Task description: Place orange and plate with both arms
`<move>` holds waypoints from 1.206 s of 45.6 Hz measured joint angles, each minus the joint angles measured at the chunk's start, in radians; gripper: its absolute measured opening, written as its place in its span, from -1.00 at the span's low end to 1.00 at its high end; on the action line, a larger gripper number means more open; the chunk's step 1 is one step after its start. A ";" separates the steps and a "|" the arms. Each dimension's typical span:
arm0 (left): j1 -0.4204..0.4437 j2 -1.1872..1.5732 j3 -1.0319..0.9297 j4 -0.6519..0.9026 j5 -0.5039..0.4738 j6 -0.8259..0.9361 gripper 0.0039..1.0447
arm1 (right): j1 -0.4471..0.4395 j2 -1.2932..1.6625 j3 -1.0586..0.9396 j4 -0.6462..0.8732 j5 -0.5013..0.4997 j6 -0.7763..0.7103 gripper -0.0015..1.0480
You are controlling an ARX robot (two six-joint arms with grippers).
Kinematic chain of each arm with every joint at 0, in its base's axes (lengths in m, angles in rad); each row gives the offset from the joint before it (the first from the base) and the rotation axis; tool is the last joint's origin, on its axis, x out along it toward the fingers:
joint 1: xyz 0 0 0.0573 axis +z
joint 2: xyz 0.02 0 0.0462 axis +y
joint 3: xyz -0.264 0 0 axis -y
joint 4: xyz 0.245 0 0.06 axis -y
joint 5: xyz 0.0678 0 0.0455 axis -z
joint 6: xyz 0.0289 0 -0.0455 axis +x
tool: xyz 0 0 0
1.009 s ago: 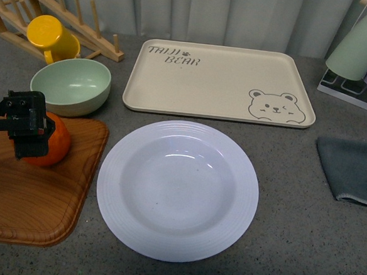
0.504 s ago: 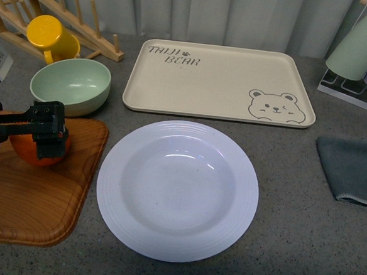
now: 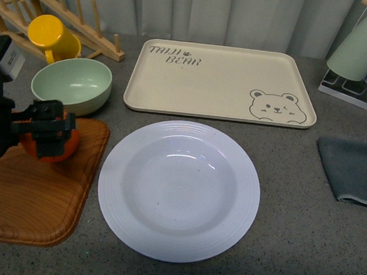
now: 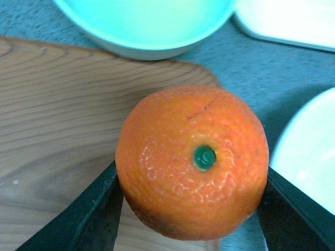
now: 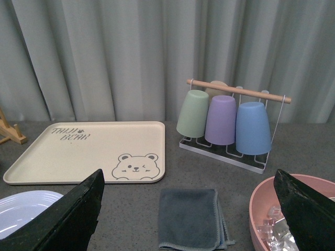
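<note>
- Front view: your left pincer (image 3: 45,131) is closed around the orange (image 3: 70,145). It holds the fruit over the far right corner of the board (image 3: 28,196), just in front of the green bowl (image 3: 71,82). You cannot tell whether the fruit touches the wood. The plate (image 3: 175,237) lies flat on the tabletop (image 3: 289,245), just right of the board. The tray (image 3: 219,83) is behind the plate, and a grey cloth (image 3: 351,168) lies well to its right.
- Left wrist view: the two black fingers (image 4: 89,219) press the orange on opposite sides, with its green stem dimple facing the camera. Beneath it you see the board's corner, with the green bowl beyond it. The plate's rim is close beside the fruit.
- Right wrist view: your right pincer (image 5: 188,175) stands wide apart, gripping nothing, raised above the tabletop. Ahead of it lie the cloth, the tray and three upturned cups (image 5: 222,120) on a rack. A sliver of the plate shows at the frame's corner, and a pink bowl (image 5: 261,204) sits at the opposite corner.
</note>
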 joint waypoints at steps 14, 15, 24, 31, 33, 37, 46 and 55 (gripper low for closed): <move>-0.227 -0.017 0.057 -0.010 -0.051 -0.090 0.23 | 0.000 0.000 0.000 0.000 0.000 0.000 0.82; -0.243 -0.010 0.062 -0.010 -0.053 -0.097 0.23 | 0.000 0.000 0.000 0.000 0.000 0.000 0.82; -0.362 0.058 0.094 -0.010 -0.064 -0.132 0.23 | 0.000 0.000 0.000 0.000 0.000 0.000 0.82; -0.402 0.106 0.107 -0.010 -0.076 -0.145 0.22 | 0.000 0.000 0.000 0.000 0.000 0.000 0.82; -0.412 0.121 0.109 -0.009 -0.079 -0.149 0.22 | 0.000 0.000 0.000 0.000 0.000 0.000 0.82; -0.424 0.143 0.113 -0.005 -0.083 -0.152 0.22 | 0.000 0.000 0.000 0.000 0.000 0.000 0.82; -0.430 0.164 0.127 -0.015 -0.090 -0.150 0.25 | 0.000 0.000 0.000 0.000 0.000 0.000 0.82; -0.431 0.158 0.134 -0.023 -0.090 -0.146 0.85 | 0.000 0.000 0.000 0.000 0.000 0.000 0.82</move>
